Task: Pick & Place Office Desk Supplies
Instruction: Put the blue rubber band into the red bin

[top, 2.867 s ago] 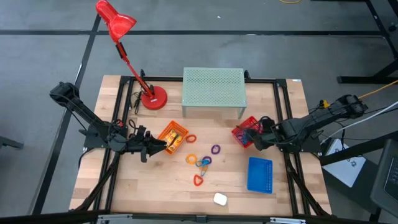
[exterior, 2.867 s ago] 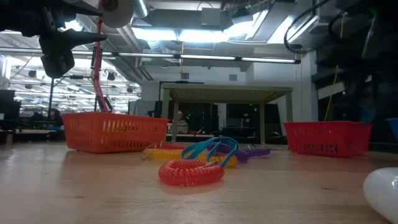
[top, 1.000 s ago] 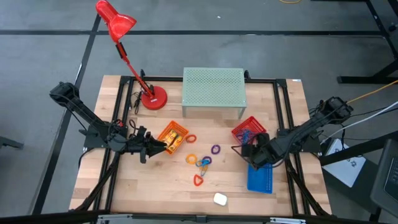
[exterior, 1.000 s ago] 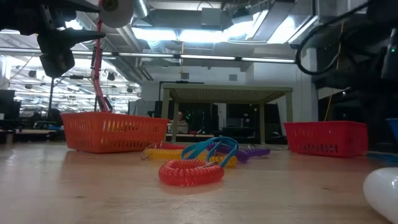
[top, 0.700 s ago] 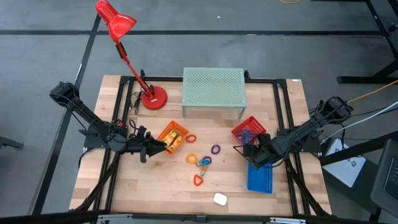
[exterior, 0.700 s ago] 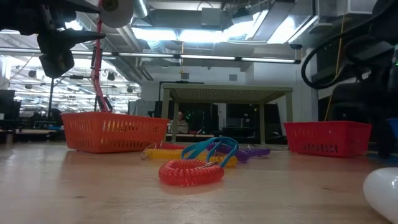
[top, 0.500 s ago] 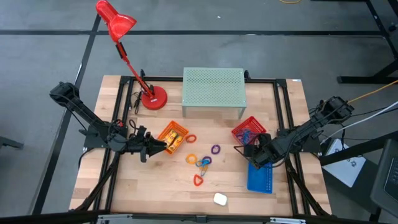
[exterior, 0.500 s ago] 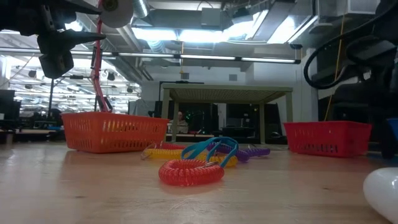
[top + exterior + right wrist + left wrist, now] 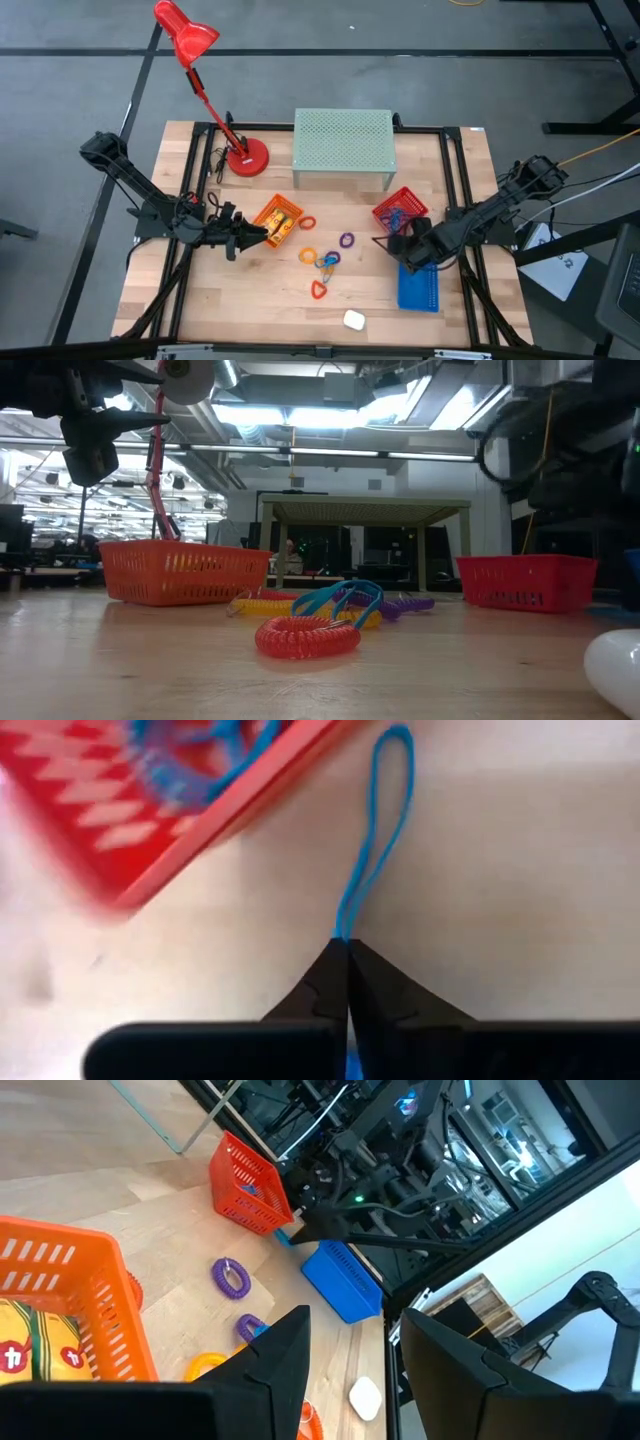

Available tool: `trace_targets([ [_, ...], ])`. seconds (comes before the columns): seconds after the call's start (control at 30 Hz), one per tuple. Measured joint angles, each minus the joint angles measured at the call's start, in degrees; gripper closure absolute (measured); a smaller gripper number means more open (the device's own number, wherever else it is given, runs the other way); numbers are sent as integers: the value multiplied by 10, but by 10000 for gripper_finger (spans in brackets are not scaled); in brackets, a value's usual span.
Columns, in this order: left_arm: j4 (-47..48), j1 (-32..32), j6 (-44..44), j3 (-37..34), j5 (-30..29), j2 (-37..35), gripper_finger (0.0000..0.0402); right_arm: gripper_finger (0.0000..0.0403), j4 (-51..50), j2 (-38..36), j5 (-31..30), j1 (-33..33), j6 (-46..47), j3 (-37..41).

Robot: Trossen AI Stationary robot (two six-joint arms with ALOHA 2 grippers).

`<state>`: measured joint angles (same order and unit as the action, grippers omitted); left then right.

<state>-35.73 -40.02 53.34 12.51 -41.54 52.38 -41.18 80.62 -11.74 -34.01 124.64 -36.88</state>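
Note:
My right gripper [image 9: 380,240] [image 9: 346,948] is shut on a thin blue loop [image 9: 385,810], just near-side of the red mesh basket [image 9: 400,212], which holds more blue loops. My left gripper [image 9: 262,236] [image 9: 350,1370] is open and empty at the near-left side of the orange basket [image 9: 277,220], which holds yellow tubes [image 9: 30,1350]. Orange [image 9: 307,222], purple [image 9: 346,241], blue [image 9: 326,262] and red [image 9: 319,290] loops lie on the table between the arms. The blue basket [image 9: 418,282] lies near the right gripper. My right gripper pinches one end of the blue loop [image 9: 343,925] between its two fingertips. The loop stretches straight out beyond the fingers, drawn long and narrow, past the red basket's rim [image 9: 230,810]. Whether its far end rests on the table, I cannot tell.
A red desk lamp [image 9: 245,158] and a pale green mesh riser [image 9: 343,145] stand at the back. A white rounded object [image 9: 354,320] lies near the front edge. Bare wood shows at the front left.
Over the last three seconds my right gripper has left the red basket and gone toward the table's near edge and a little left. In the last second it has moved a little. My left arm has kept still.

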Motion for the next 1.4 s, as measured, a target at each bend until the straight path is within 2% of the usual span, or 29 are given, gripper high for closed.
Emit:
trace_targets([
  [0.13,0,0,0,0,2,0,249,401,-25,0,-5,-17,1,-39],
  [0.37,0,0,-15,0,2,0,249,402,-151,0,-4,-22,3,-109],
  [0.57,0,0,-16,0,2,0,249,402,-222,-1,-10,-22,1,-169],
  [0.93,0,0,-21,0,7,0,249,403,-276,-1,-94,-20,-11,-267],
  [1.23,0,0,-21,0,7,0,249,403,-344,-2,-128,10,-23,-277],
  [1.4,0,0,-21,0,7,0,249,403,-327,-6,-164,51,-53,-247],
])
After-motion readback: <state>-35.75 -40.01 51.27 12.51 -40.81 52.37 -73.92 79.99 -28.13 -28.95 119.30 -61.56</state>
